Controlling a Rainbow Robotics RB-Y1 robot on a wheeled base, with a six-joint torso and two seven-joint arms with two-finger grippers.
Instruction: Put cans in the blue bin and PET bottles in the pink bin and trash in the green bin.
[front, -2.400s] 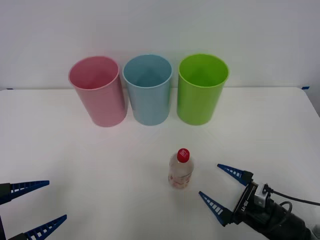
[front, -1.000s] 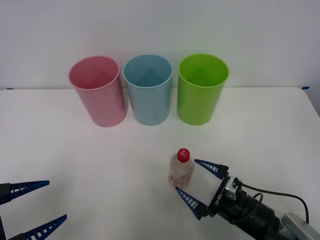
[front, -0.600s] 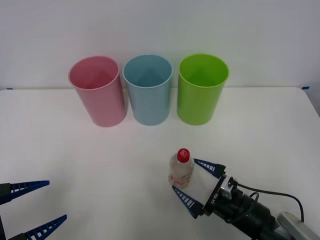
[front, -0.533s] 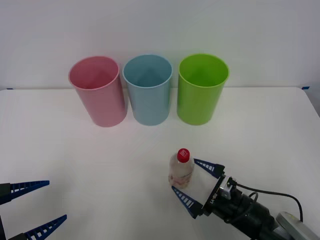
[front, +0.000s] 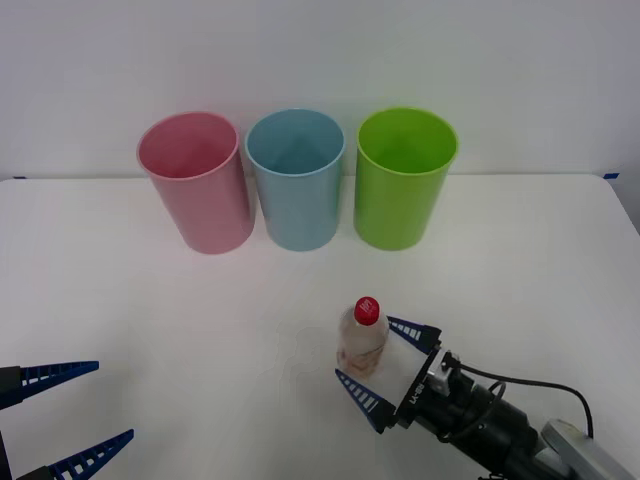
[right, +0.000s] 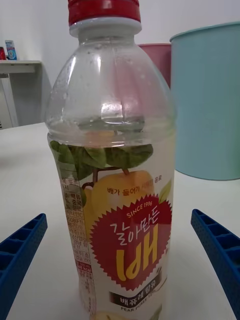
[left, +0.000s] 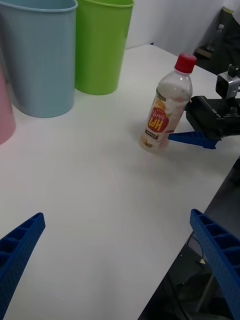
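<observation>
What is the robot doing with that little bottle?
The right gripper is open around the bottle, one finger on each side, not squeezing it yet. The bottle stands upright on the white table, in front of three bins in a row: pink, blue and green. It looks ready to grab the bottle, which belongs in the pink bin. The left gripper waits open at the near left corner.
</observation>
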